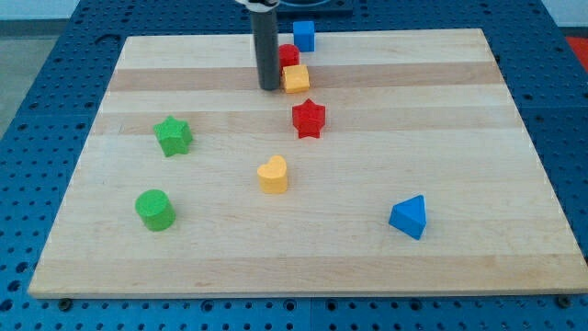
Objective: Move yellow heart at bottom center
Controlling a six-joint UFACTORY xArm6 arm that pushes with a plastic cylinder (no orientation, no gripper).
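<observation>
The yellow heart [273, 174] lies near the middle of the wooden board [459, 276], a little toward the view's bottom. My tip [269, 87] rests on the board near the view's top, well above the heart and just left of a yellow block [296, 79]. The rod rises straight up from the tip and out of the view's top. The tip touches no block that I can tell.
A red block [288, 55] and a blue cube [304, 36] sit above the yellow block. A red star [309, 119] lies right of the tip. A green star [173, 136] and green cylinder [154, 209] are at the left. A blue triangle [409, 217] is at the lower right.
</observation>
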